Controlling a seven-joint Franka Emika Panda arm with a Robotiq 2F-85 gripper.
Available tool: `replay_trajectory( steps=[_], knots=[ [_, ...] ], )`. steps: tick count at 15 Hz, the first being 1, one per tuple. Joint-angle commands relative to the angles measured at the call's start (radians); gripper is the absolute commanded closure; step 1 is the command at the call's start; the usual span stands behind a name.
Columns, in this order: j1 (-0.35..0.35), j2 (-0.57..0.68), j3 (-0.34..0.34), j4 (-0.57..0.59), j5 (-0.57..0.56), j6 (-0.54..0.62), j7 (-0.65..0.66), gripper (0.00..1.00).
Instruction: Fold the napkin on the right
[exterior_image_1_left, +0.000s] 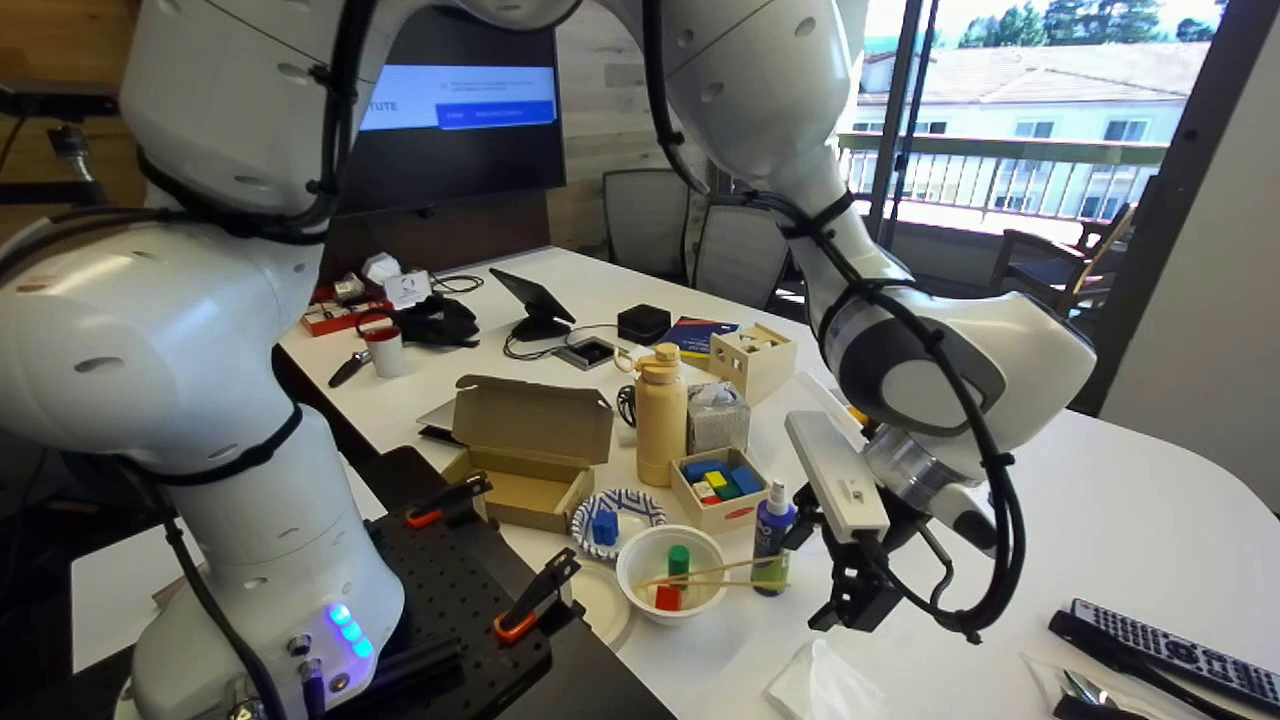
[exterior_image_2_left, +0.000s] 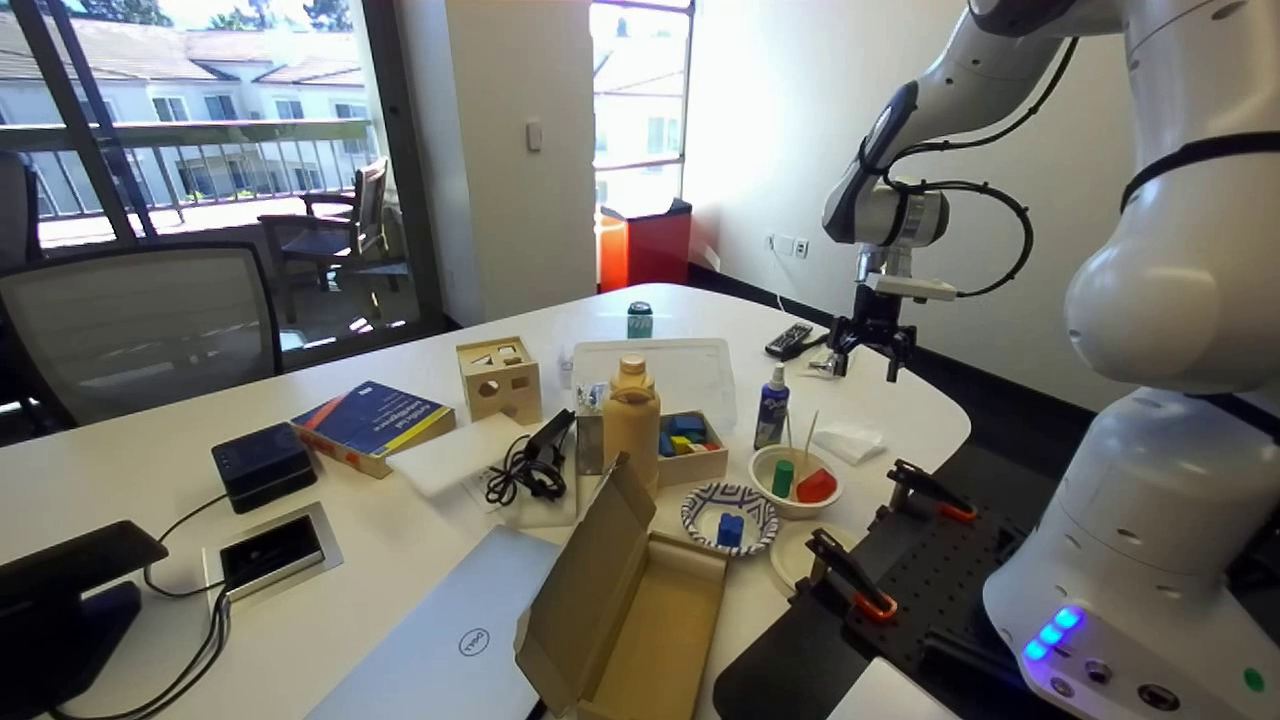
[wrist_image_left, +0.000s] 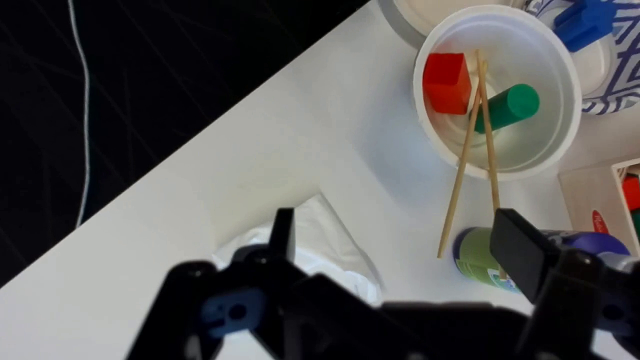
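The napkin is a small pale white sheet, rumpled, lying on the white tabletop. It shows at the bottom edge in an exterior view (exterior_image_1_left: 822, 685), which cuts it off, and beyond the white bowl in an exterior view (exterior_image_2_left: 850, 442). In the wrist view the napkin (wrist_image_left: 325, 237) lies below the left finger, its lower part hidden by the gripper. My gripper is open and empty, fingers wide apart, pointing down above the table; it shows in both exterior views (exterior_image_1_left: 812, 577) (exterior_image_2_left: 866, 368) and the wrist view (wrist_image_left: 392, 240). It is apart from the napkin.
A white bowl (wrist_image_left: 530, 157) holds a red block, a green cylinder and two sticks that jut over its rim. A spray bottle (exterior_image_1_left: 770, 535) stands beside it. A remote (exterior_image_1_left: 1180, 645) lies on the table. The table edge (wrist_image_left: 165, 162) runs near the napkin.
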Motion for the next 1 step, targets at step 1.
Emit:
replay_trajectory(
  steps=[1],
  knots=[
    [0.021, -0.041, -0.014, 0.006, 0.006, -0.082, -0.058, 0.0]
  ],
)
